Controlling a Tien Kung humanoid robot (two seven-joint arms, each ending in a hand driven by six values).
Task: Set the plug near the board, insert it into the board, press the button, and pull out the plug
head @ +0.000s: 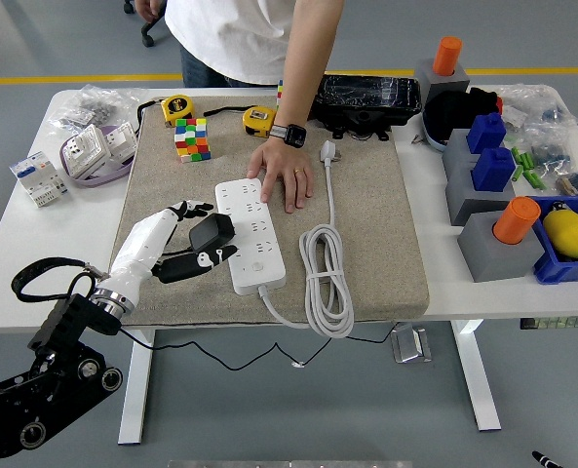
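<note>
The white power strip [252, 234] lies on the beige mat [376, 224], its own cord coiled to its right. My left hand [193, 241] reaches in from the lower left and is open around the black plug [211, 232], which sits against the strip's left edge, about halfway along. I cannot tell whether its prongs are in a socket. A person's hand [287, 180] rests flat on the strip's far end. The strip's button [259, 264] shows near its close end. My right arm is out of sight.
The coiled white cable [327, 273] and its white plug [328, 151] lie right of the strip. A Rubik's cube [192, 137] and two tape measures [177, 106] are at the mat's far edge. Grey blocks with blue and orange pegs [493, 224] stand on the right.
</note>
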